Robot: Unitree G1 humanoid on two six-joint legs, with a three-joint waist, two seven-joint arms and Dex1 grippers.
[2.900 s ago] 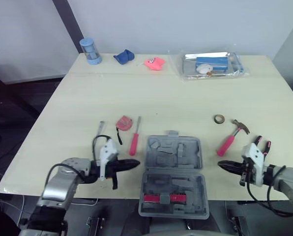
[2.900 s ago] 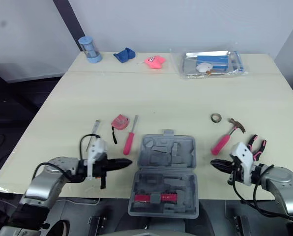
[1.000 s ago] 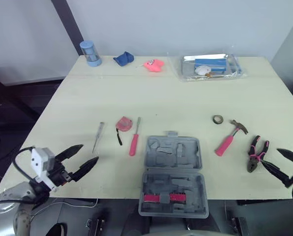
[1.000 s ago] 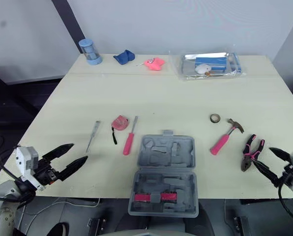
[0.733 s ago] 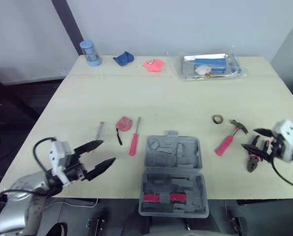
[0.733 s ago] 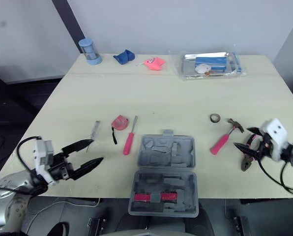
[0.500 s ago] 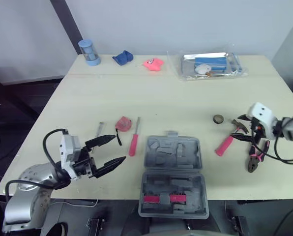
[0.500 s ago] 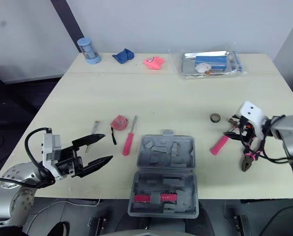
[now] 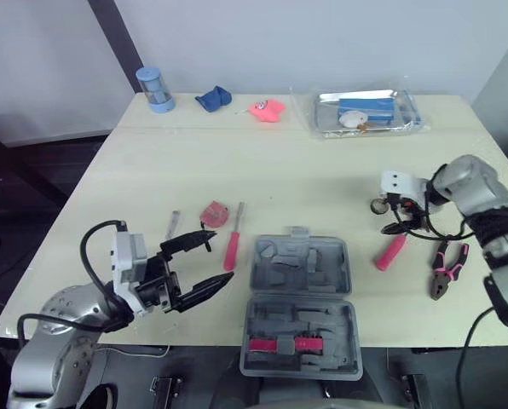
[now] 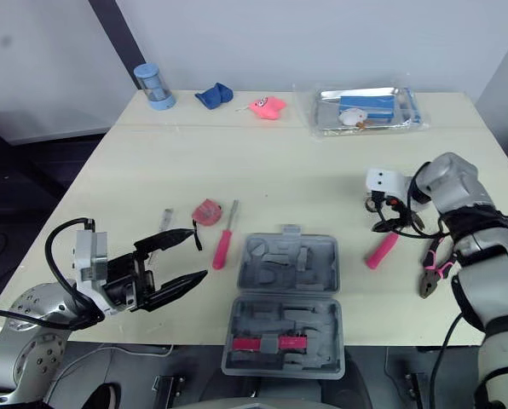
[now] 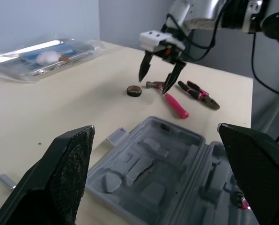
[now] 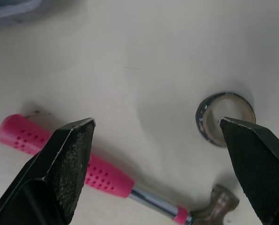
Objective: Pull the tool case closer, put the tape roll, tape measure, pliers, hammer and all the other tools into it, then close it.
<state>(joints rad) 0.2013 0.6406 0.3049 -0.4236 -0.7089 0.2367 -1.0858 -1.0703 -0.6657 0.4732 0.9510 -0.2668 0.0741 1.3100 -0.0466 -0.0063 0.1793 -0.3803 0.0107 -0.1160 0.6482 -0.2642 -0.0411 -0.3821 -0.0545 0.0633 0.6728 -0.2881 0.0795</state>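
Observation:
The grey tool case (image 9: 298, 298) lies open at the table's front edge, with a pink tool in its near half. My left gripper (image 9: 222, 257) is open just left of the case, beside the pink screwdriver (image 9: 233, 247) and near the red tape measure (image 9: 214, 213). A small metal screwdriver (image 9: 173, 224) lies further left. My right gripper (image 9: 396, 218) is open, pointing down over the tape roll (image 12: 225, 118) and the head of the pink-handled hammer (image 9: 392, 250). The pink pliers (image 9: 446, 268) lie right of the hammer.
Along the far edge stand a blue cup (image 9: 154, 88), a blue cloth (image 9: 213, 99), a pink object (image 9: 267, 109) and a clear bagged tray (image 9: 365, 112). The case's near half overhangs the table's front edge.
Both arms have swung inward. The left gripper moved from the table's left front edge to beside the case. The right gripper moved from beyond the pliers to above the tape roll.

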